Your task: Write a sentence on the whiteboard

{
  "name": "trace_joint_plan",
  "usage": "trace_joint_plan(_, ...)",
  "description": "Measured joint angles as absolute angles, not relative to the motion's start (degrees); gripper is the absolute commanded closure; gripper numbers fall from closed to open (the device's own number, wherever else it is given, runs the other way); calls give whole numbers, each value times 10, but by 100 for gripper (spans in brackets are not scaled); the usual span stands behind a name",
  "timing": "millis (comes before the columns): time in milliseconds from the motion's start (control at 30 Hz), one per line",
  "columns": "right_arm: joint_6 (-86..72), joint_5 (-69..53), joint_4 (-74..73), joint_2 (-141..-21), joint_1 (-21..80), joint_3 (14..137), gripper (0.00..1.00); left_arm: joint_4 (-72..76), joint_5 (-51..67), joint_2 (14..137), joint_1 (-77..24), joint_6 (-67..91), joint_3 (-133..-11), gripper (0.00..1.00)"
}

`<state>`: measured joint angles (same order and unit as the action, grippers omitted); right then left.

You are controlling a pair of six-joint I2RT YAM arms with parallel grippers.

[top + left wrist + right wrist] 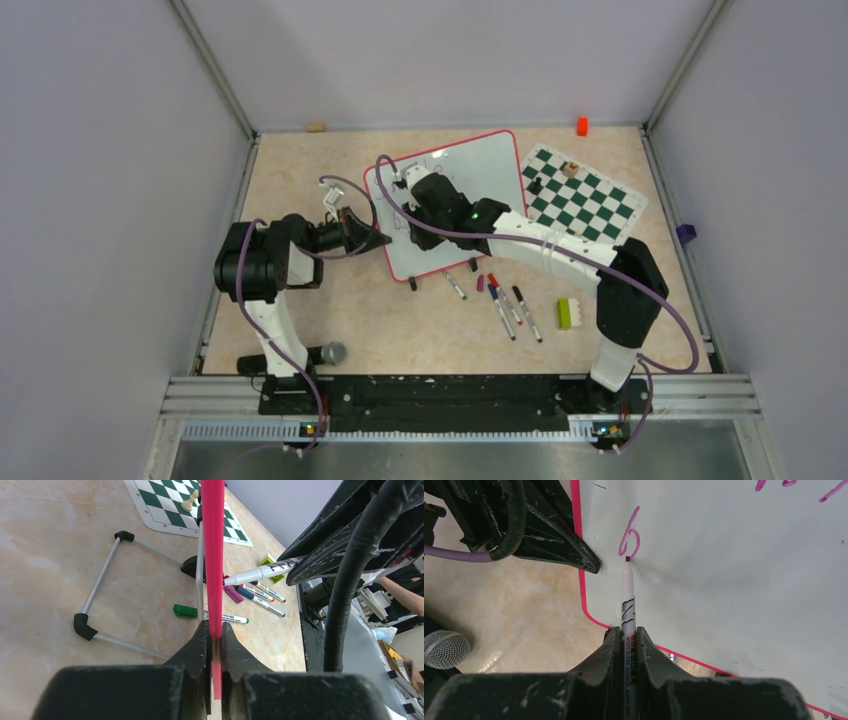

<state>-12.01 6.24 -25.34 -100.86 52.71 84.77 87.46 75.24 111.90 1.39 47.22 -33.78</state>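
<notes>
Left wrist: whiteboard (pixel 212 555) edge clamped between jaws.

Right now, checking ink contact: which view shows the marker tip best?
Right wrist: the marker tip meets the whiteboard beside a purple stroke. Left wrist shows it side-on by the rim; top external cannot resolve it.

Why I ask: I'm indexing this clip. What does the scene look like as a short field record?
left gripper: shut on the thin red-pink rim of the glossy white rectangular whiteboard
right gripper: shut on a slim white marker pen
pen tip: at the foot of a purple-magenta handwritten stroke, near the board's corner
on the table beside the board: loose markers; green-and-white chequered chess mat
</notes>
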Motion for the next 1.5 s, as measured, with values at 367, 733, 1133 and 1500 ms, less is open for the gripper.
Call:
trace_joint_plan(367, -116, 43, -253, -1009, 527, 848, 100, 875, 755, 1119, 14, 472, -339, 100)
trace_joint_plan(733, -116, 39, -241, -998, 523, 842, 100, 875, 756, 1119, 14, 472, -340, 100)
trace_joint_plan(1133, -121, 33, -224, -978, 482, 822, 100, 874, 756, 1119, 14, 472, -340, 100)
trace_joint_plan(1500, -122, 28, -227, -978, 482, 821, 100, 874, 756, 1119, 14, 472, -340, 100)
